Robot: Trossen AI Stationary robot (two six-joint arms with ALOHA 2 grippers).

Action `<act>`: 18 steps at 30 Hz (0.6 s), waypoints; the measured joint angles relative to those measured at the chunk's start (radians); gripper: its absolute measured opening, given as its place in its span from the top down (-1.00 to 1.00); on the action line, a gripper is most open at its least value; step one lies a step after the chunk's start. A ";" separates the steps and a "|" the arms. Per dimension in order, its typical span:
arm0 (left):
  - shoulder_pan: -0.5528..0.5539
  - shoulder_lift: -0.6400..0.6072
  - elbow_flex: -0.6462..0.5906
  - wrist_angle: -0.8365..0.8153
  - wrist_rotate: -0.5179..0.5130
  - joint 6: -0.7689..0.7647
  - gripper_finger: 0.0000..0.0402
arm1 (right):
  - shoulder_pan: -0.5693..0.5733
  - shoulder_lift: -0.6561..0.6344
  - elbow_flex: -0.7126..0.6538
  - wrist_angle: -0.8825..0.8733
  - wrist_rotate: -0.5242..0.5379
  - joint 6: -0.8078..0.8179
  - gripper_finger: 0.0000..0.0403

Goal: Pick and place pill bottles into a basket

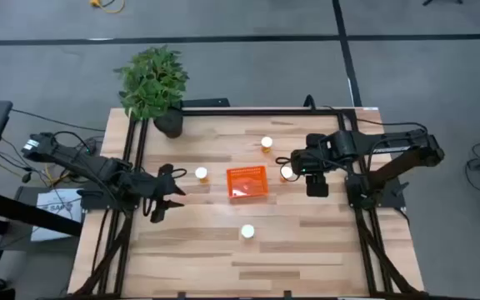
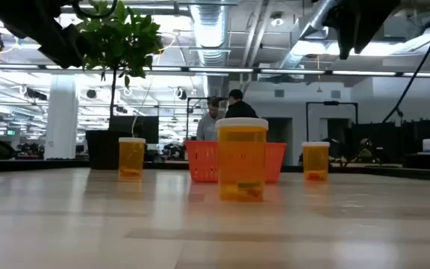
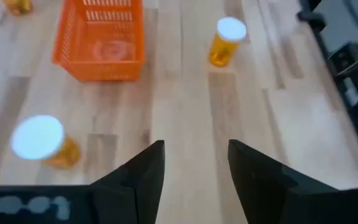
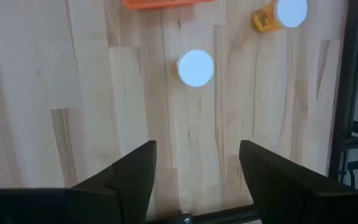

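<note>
Right gripper (image 4: 194, 165) spread above bottle (image 4: 196, 68) | left gripper (image 3: 194, 165) spread, moving | risk: off-centre descent tips bottle beside basket (image 1: 247, 182)

Pale wood-plank table (image 1: 307, 250), orange plastic mesh basket (image 1: 247, 182), translucent orange plastic bottles (image 2: 242, 161)

Bright-orange mesh plastic basket (image 1: 247, 182), white-capped translucent orange pill bottles (image 1: 201, 173), pale striped wooden table (image 1: 307, 250), green leafy plant (image 1: 152, 79).
</note>
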 joint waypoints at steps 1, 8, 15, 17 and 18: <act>0.000 0.009 0.009 0.013 -0.017 0.025 0.17 | 0.000 0.000 0.000 0.000 0.000 0.000 -0.12; 0.000 0.063 0.064 0.085 -0.104 0.170 0.17 | 0.000 0.000 0.000 0.010 0.001 -0.003 -0.12; 0.000 0.113 0.067 0.139 -0.090 0.208 0.17 | 0.000 0.000 0.000 0.054 0.005 -0.013 -0.12; 0.000 0.125 0.067 0.139 -0.090 0.208 0.17 | 0.000 0.000 0.000 0.062 0.005 -0.023 -0.12; 0.000 0.129 0.067 0.141 -0.090 0.208 0.17 | 0.000 0.000 0.000 0.064 0.006 -0.027 -0.12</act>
